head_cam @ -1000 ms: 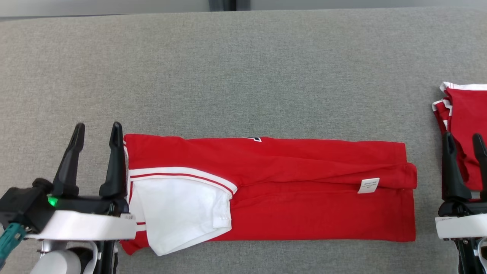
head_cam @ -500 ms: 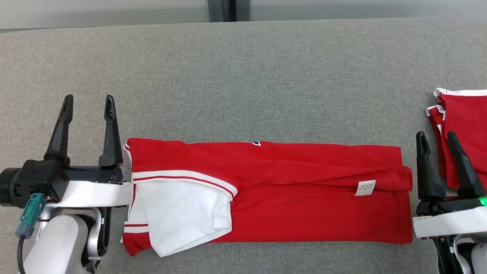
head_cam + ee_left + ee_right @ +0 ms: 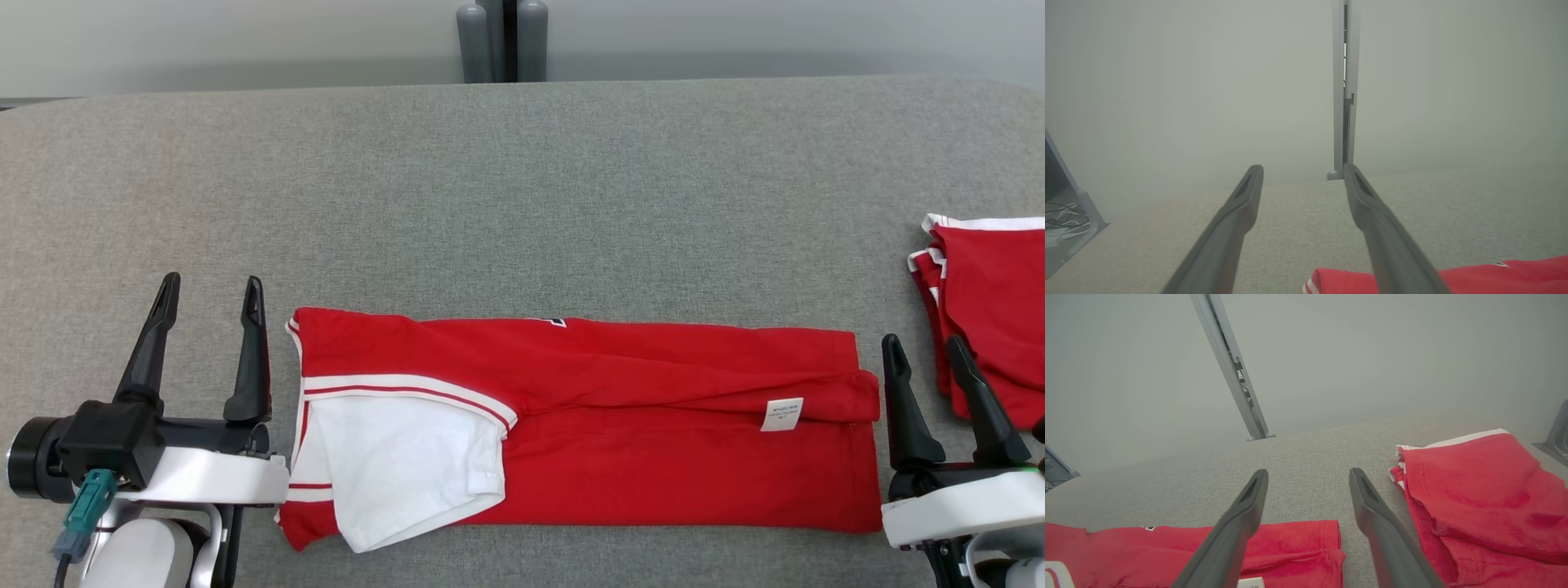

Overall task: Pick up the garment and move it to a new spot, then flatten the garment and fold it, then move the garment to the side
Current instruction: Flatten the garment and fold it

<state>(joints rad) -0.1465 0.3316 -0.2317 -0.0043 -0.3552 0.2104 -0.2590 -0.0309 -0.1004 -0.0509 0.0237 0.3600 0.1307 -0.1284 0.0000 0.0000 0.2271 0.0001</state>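
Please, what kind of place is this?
Probably a test station for folding clothes: a grey cloth-covered table, plain partition panels with a metal post, and a pile of red garments.

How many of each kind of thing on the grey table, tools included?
Red jersey, folded into a long strip: 1
Pile of red clothes with white trim: 1 (pieces inside cannot be counted)
Open tools: 2, left tool and right tool
Total: 4

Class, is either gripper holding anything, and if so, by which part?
Nothing is held. The left gripper and right gripper stand open at either end of the garment, fingers empty.
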